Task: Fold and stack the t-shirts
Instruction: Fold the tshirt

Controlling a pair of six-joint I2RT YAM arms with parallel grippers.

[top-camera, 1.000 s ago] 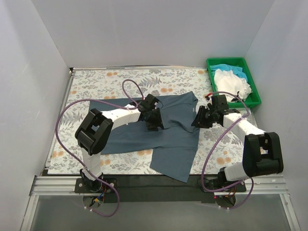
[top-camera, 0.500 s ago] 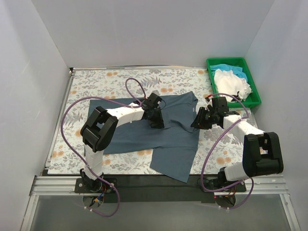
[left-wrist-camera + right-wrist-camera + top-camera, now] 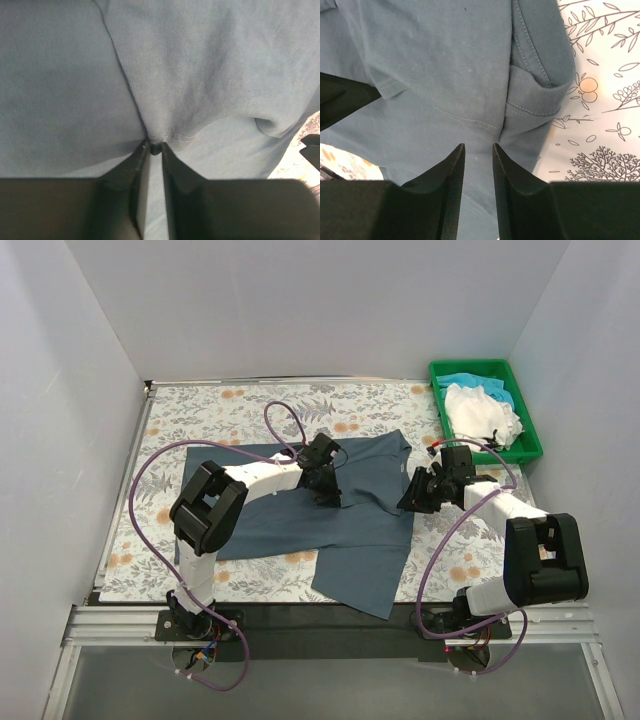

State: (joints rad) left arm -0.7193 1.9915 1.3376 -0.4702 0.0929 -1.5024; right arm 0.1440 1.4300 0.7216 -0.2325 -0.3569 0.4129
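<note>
The left end effector [image 3: 154, 146] is clenched on a stitched hem of the dark slate blue-grey cloth t-shirt [image 3: 360, 540], which is spread across the floral-patterned worktop [image 3: 230, 405]. The right end effector [image 3: 478, 147] is narrowly parted and its grip is unclear. That thin pinch could slip and spoil the fold.

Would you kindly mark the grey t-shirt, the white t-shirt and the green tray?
grey t-shirt [image 3: 365, 540]: top view, lower flap.
white t-shirt [image 3: 483, 412]: top view, bunched middle.
green tray [image 3: 470, 366]: top view, far rim.

My clearances: bare floral table [image 3: 220, 410] beyond and left of the slate shirt [image 3: 365, 540]; my obstacles: green tray [image 3: 527, 412] far right, white walls [image 3: 300, 310] around.
</note>
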